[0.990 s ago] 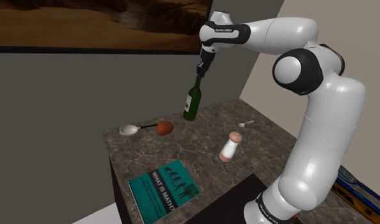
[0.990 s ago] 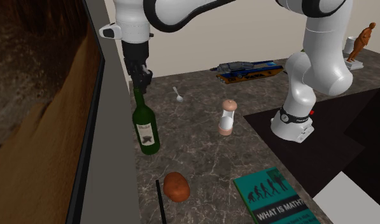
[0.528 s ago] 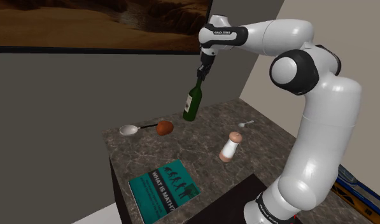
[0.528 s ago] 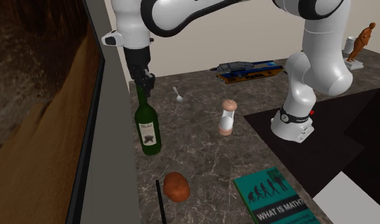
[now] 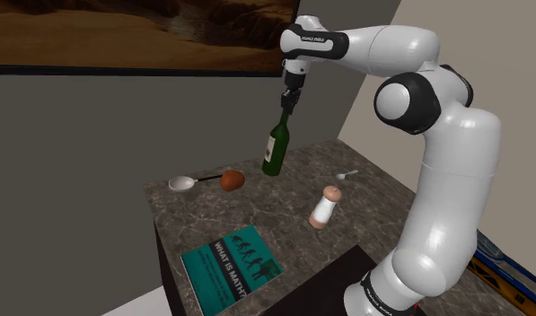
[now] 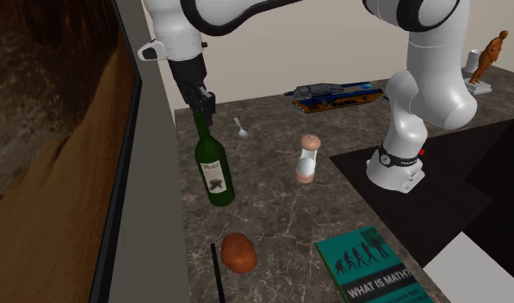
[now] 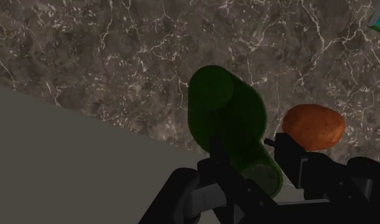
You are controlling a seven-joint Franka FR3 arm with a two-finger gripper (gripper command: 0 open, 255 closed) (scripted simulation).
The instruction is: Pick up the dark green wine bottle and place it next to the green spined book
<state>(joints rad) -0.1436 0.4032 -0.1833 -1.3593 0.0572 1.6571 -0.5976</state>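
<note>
Gripper [image 5: 289, 108] [image 6: 203, 108] points down from the arm's high reach, fingers clamped on the neck of the dark green wine bottle [image 5: 275, 153] [image 6: 214, 172]. The bottle hangs tilted, with its base swung toward the shoulder view's left. It sits over the far side of the dark marbled counter [image 5: 257, 214] [image 6: 265, 207], close by the grey wall [image 6: 151, 215] (whether the base touches the stone, we cannot tell).

From the wrist we look down the bottle's length [image 7: 226, 108], a black finger on either side of its neck and the gripper [image 7: 246, 153] closed around it.

A rounded brown lump [image 5: 232, 180] [image 6: 238, 252] [image 7: 313, 126] lies just beside the bottle. The book [image 5: 232, 267] [image 6: 375, 267], teal-covered, lies flat at the counter's near edge, well apart from the bottle. Between them stands a pale shaker [image 5: 324, 206] [image 6: 306, 160].
</note>
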